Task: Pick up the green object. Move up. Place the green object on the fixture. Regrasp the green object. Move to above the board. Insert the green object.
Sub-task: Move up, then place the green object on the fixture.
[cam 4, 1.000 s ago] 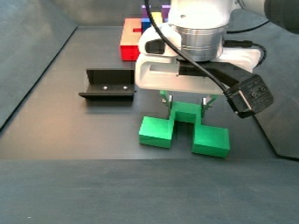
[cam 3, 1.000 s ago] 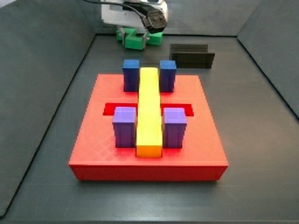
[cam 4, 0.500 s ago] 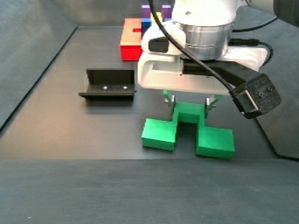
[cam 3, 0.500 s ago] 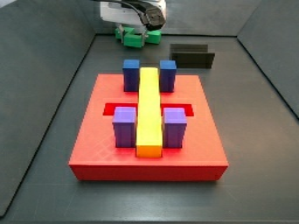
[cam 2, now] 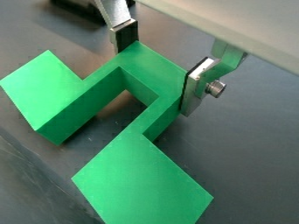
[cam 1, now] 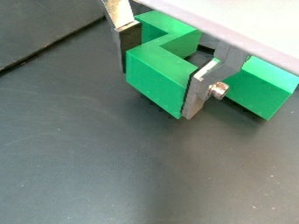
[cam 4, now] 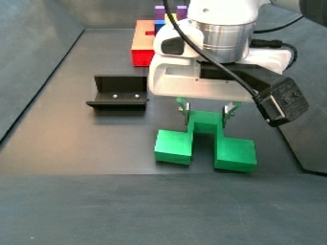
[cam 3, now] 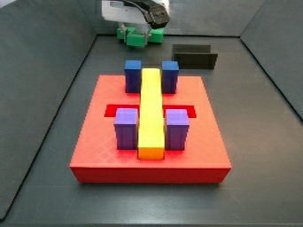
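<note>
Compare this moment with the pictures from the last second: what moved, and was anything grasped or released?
Little changed. The end effector sits low over the green object, fingers on either side of its middle arm, and the piece rose only slightly off the floor. The fixture and board stayed put.

The green object [cam 2: 122,131] looks like matt plastic with flat, smooth faces and crisp edges. Clamped on its middle stem, the gripper [cam 2: 160,59] has brushed silver metal fingers [cam 2: 200,86] with a dull sheen and a round metal screw head on one plate. In a side view the gripper's body [cam 4: 205,77] is smooth white glossy plastic. The counter [cam 4: 76,191] is dark grey, matt, faintly scuffed. The fixture [cam 4: 118,93] looks matt black. The board [cam 3: 106,146] is matt red, its yellow bar [cam 3: 151,111] equally dull.
</note>
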Available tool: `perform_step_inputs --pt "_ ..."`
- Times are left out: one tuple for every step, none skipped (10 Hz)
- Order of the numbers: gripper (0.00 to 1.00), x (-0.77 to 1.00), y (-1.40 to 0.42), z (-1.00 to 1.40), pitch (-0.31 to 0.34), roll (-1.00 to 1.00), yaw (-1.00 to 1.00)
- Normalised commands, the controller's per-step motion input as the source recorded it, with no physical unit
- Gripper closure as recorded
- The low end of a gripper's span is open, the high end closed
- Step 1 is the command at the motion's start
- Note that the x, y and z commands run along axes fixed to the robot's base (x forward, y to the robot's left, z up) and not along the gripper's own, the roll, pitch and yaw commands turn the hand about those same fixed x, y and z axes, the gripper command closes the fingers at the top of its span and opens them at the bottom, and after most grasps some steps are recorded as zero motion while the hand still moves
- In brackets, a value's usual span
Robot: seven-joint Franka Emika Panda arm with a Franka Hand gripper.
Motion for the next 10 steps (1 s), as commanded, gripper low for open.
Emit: perform_step_inputs --pt "1.0 -0.01 0.02 0.79 0.017 0.0 0.01" --pt "1.0 -0.04 0.02 0.52 0.066 0.01 0.0" --pt "1.0 0.01 0.02 0.24 0.052 0.02 0.0" --pt "1.0 0.01 0.0 -0.03 0.0 -0.04 -0.05" --pt "1.0 0.29 0.04 0.0 -0.011 -0.58 -0.22" --pt "1.0 0.31 0.0 0.06 -0.069 -0.72 -0.13" --pt "1.0 0.31 -0.02 0.12 -0.174 -0.91 -0.07" --pt "1.0 0.26 0.0 0.09 -0.297 -1.0 -0.03" --pt "1.0 0.19 0.0 0.02 -0.369 -1.0 0.0" --pt "1.0 0.15 0.0 0.01 -0.414 -1.0 0.0"
